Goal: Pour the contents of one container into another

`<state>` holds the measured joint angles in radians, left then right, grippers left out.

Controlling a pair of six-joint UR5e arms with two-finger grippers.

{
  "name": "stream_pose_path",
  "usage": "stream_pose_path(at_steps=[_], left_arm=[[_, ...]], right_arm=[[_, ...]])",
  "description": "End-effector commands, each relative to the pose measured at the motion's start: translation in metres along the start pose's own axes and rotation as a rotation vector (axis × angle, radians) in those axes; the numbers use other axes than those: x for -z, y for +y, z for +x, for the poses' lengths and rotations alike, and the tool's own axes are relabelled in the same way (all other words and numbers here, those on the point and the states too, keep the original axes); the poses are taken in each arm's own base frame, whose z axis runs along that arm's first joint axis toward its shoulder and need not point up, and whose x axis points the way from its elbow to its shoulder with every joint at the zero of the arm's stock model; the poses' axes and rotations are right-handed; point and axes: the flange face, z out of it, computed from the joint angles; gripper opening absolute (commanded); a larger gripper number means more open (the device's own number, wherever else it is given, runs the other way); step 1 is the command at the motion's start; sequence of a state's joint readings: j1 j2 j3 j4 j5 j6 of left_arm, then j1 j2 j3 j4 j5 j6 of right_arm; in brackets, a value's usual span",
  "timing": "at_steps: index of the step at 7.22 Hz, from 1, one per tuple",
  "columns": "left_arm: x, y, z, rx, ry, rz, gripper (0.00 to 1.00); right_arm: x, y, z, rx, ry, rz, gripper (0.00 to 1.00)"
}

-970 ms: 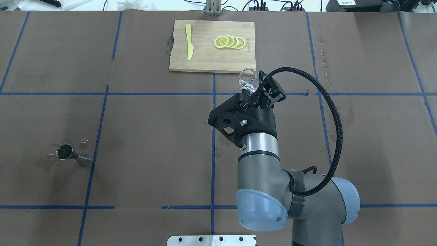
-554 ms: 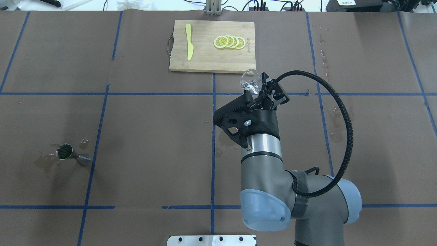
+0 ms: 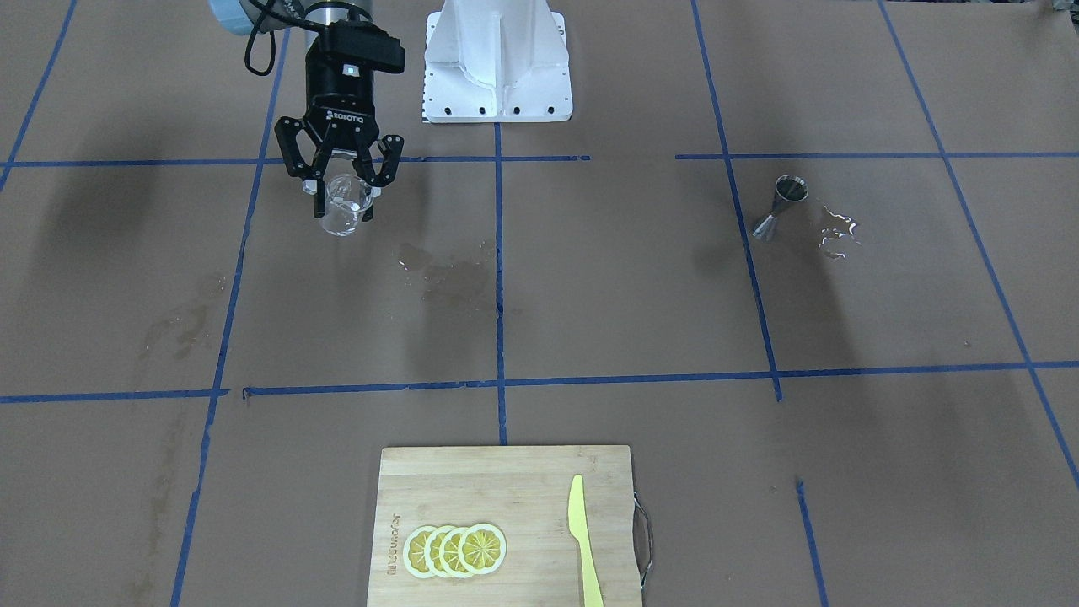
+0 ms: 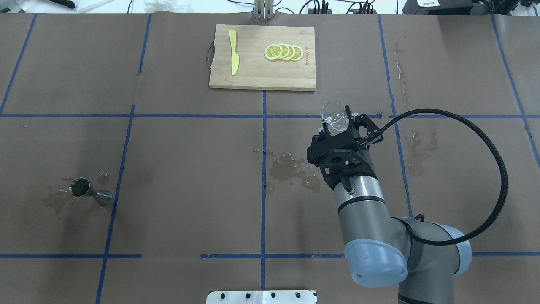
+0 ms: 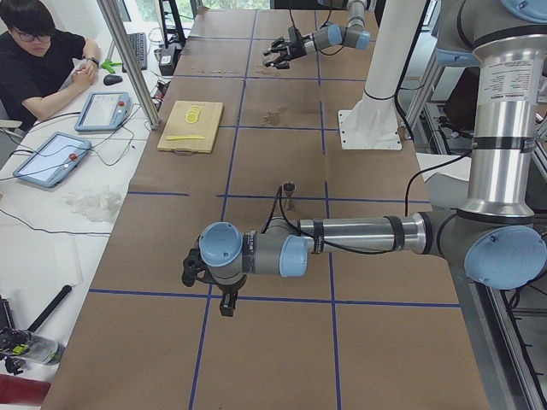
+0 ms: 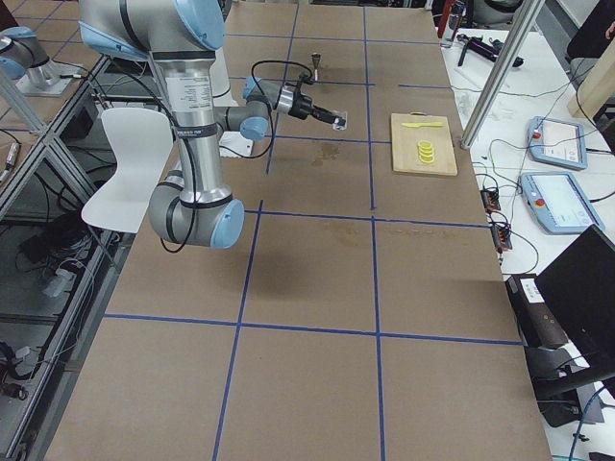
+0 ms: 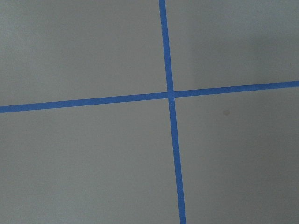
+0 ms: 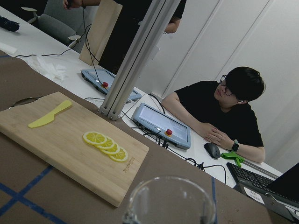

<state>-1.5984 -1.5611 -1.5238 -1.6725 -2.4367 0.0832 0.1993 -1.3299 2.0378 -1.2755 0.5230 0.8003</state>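
Observation:
My right gripper (image 4: 345,125) is shut on a clear glass cup (image 4: 334,115), held above the table just right of the centre line; the cup (image 3: 343,207) stands close to upright, and its rim (image 8: 171,199) fills the bottom of the right wrist view. A steel jigger (image 4: 84,190) stands upright far off on the left half of the table, with small puddles beside it (image 3: 780,205). My left gripper (image 5: 190,269) shows only in the exterior left view, low over bare paper, and it is open. The left wrist view holds only blue tape lines.
A wooden cutting board (image 4: 253,71) at the far middle carries lemon slices (image 4: 283,52) and a yellow knife (image 4: 233,51). A wet patch (image 4: 291,169) lies at the table centre. A person (image 8: 219,116) sits beyond the far edge by tablets (image 8: 161,125). The white mount (image 3: 497,63) stands at the near edge.
My right arm has swung to the right and back toward the robot with the cup. The cup has turned from tilted to nearly upright. The wet patch at the centre is now uncovered.

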Motion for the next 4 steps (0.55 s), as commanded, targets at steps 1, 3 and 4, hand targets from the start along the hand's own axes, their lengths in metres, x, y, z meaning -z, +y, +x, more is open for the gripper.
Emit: stream_pose_path(at_steps=[1, 3, 4], left_arm=[[0.000, 0.001, 0.000, -0.001, -0.001, 0.000, 1.00], [0.001, 0.000, 0.001, -0.004, -0.001, 0.004, 1.00], [0.001, -0.001, 0.002, -0.006, -0.001, 0.003, 1.00]], right_arm=[[-0.008, 0.050, 0.031, -0.073, 0.034, -0.027, 0.00], [-0.021, 0.116, 0.068, -0.190, 0.002, -0.002, 0.00], [-0.030, 0.147, 0.076, -0.266, -0.033, 0.026, 0.00]])
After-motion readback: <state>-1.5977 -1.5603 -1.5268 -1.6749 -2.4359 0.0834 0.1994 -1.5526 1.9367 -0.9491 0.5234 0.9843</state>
